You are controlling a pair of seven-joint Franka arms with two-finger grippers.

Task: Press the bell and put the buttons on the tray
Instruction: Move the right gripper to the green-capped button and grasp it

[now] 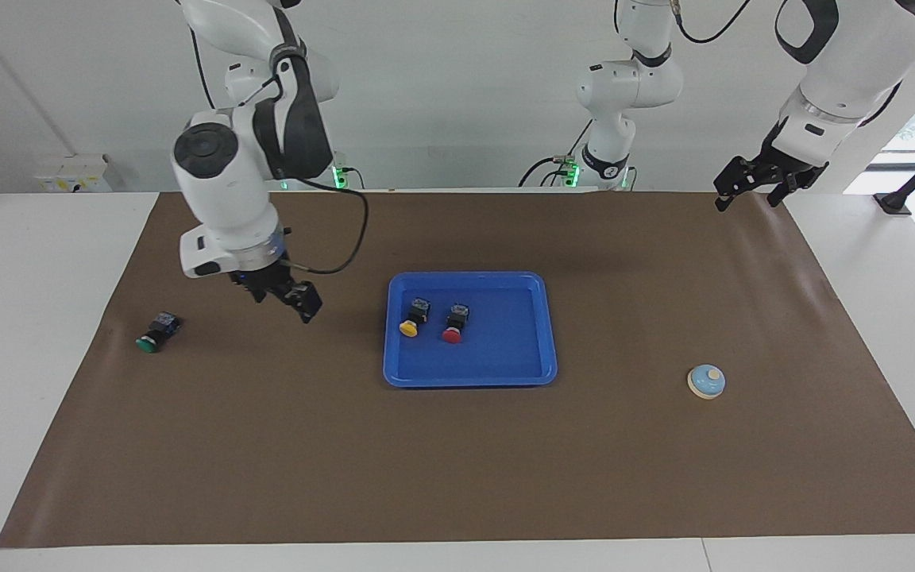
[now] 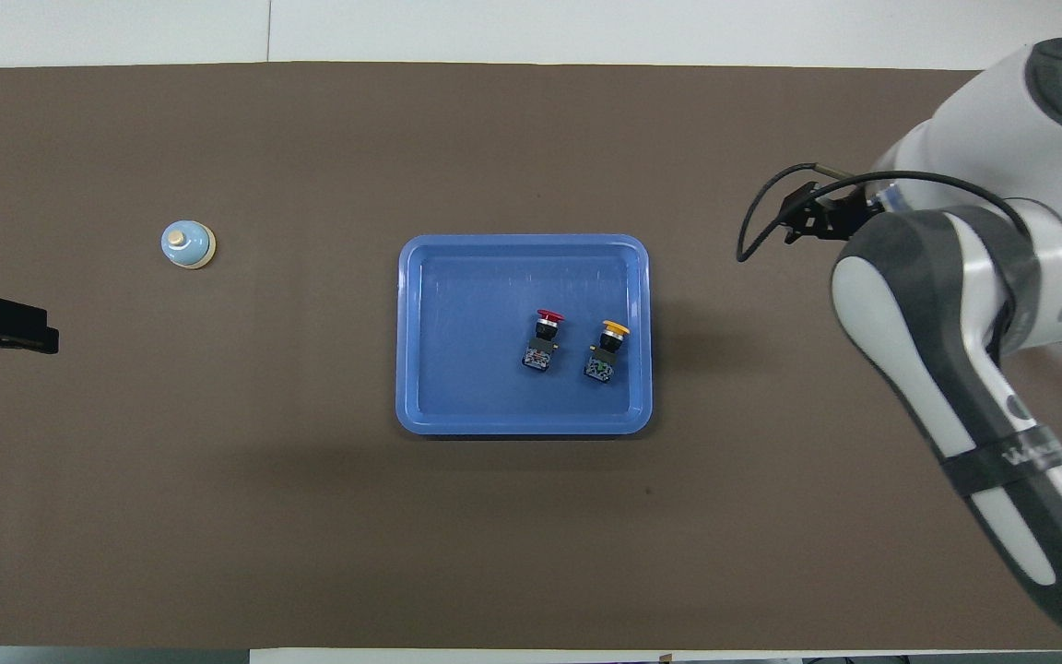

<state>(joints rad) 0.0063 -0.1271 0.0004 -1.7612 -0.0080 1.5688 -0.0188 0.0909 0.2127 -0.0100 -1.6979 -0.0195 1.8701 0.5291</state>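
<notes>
The right gripper (image 1: 287, 298) is hanging empty with its fingers spread, up over the brown mat (image 1: 457, 445) between the blue tray (image 1: 505, 373) and the green button (image 1: 157, 331), which is lying on its side toward the right arm's end of the table. The red button (image 1: 454, 323) and yellow button (image 1: 415, 317) are sitting in the tray. For a clean pick it should be lining up across the black body, I'd guess, not the cap. The left gripper (image 1: 759, 184) is waiting, open, well away from the bell (image 1: 706, 381)

glossy blue plastic tray (image 1: 470, 376), matt brown paper-like mat (image 1: 457, 461), smooth white arm shells (image 1: 223, 191)
</notes>
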